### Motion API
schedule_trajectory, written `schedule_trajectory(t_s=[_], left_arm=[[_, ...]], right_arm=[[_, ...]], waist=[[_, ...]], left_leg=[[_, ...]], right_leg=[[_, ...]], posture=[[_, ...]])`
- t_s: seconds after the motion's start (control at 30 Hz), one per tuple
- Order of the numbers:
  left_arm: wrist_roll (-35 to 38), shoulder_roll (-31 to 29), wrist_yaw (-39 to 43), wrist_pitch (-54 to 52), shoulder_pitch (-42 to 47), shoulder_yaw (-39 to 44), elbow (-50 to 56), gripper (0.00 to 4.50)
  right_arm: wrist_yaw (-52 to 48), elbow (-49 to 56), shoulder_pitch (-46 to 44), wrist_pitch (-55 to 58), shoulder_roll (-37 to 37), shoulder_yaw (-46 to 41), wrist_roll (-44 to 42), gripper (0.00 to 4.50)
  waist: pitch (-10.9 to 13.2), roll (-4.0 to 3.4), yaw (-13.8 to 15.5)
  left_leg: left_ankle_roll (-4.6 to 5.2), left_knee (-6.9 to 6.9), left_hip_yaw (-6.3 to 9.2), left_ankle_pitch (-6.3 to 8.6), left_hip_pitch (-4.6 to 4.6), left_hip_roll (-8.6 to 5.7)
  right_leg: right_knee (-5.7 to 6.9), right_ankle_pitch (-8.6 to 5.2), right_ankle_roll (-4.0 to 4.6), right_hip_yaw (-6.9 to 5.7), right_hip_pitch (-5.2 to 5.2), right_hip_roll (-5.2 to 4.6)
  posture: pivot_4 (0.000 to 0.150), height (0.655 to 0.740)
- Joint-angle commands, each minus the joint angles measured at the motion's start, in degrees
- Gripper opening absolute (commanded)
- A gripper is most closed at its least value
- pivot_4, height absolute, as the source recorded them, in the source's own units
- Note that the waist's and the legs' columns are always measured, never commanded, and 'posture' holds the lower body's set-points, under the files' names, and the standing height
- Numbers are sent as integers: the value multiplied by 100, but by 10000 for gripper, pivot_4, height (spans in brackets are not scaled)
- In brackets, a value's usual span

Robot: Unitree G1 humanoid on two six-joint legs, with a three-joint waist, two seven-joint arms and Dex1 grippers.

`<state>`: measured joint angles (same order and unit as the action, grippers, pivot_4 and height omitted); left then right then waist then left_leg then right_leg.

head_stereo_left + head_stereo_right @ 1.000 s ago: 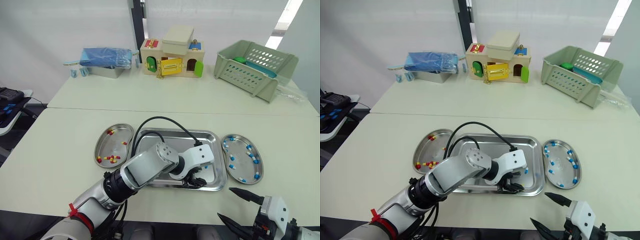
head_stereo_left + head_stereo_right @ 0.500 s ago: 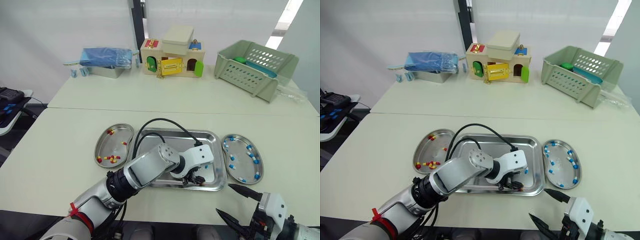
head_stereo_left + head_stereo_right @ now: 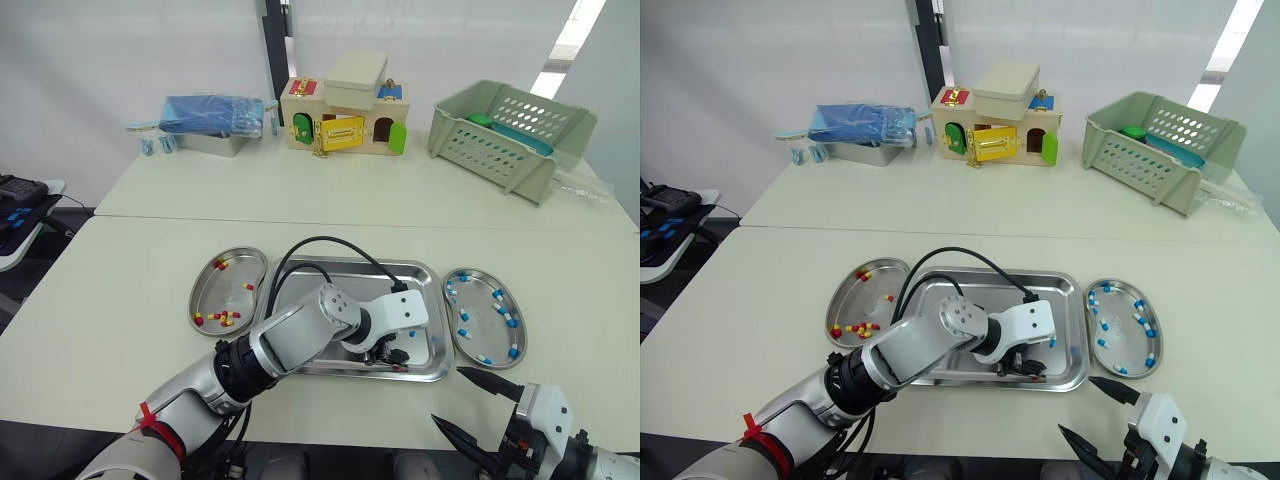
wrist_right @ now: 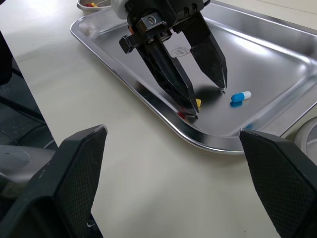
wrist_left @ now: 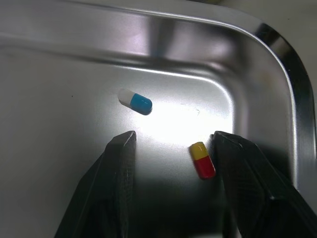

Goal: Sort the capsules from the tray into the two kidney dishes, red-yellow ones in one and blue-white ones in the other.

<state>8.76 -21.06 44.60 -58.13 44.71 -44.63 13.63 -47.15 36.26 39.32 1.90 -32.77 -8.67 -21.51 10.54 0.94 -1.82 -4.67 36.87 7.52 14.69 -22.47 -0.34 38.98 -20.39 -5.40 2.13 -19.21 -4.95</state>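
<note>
In the near right corner of the tray [image 3: 345, 262], L jaws stand apart astride a red-yellow capsule [image 5: 202, 159]. It lies off-centre, close to one jaw. A blue-white capsule [image 5: 135, 101] lies just beyond. Best: re-centre, lower to tray floor, close slowly so it doesn't skid, then carry to L kidney dish [image 3: 215, 292] w/ the other red-yellows. R jaws apart, off the surface's [image 3: 120, 300] near edge.

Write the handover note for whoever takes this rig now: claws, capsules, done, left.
Left claw: open, tips down in the near right corner of the tray, a red-yellow capsule between them, not gripped.
Right claw: open, empty, by the near edge of the table.
Done: left kidney dish holds red-yellow ones, right kidney dish blue-white ones.
Left: that capsule and a blue-white capsule beside it in the tray; part of the tray is hidden.
</note>
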Motion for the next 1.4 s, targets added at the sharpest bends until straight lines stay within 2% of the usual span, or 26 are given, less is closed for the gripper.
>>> schedule_trajectory(t_s=[0.03,0.37,0.77,1.13,1.23,1.4], left_arm=[[-75,-142,259,392,36,-48,123,25639],[-332,-257,654,1163,-36,-106,-6,25639],[-795,-229,1187,1943,-37,-255,-630,25639],[-960,-122,1302,1771,-92,-142,-663,25639],[-987,-145,1320,1775,-112,-128,-640,20144],[-1014,-237,1432,1811,-162,-123,-510,4542]], right_arm=[[37,181,-10,-3,6,8,-72,45000],[50,173,-37,0,9,21,-48,45000],[55,144,23,-65,19,65,-19,45000],[131,209,56,-47,11,110,-3,45000],[141,231,48,-25,4,111,-13,45000],[142,235,15,6,-17,113,-26,45000]], waist=[[0,0,-2],[0,0,1],[-1,-1,3],[-4,-4,5],[-5,-4,2],[-5,-6,1]], left_leg=[[0,0,0,0,0,0],[0,0,-1,0,0,-1],[2,0,0,1,0,-1],[2,1,1,1,1,-1],[2,1,1,1,1,-1],[2,1,1,1,2,-1]], right_leg=[[0,0,0,0,0,0],[0,0,0,1,0,0],[0,0,0,-1,0,0],[0,0,0,-2,2,-1],[0,0,0,-2,2,0],[1,0,0,-1,2,0]], posture=[[1500,7400],[1500,7400],[1500,7400],[1500,7400],[1500,7400],[1500,7400]])
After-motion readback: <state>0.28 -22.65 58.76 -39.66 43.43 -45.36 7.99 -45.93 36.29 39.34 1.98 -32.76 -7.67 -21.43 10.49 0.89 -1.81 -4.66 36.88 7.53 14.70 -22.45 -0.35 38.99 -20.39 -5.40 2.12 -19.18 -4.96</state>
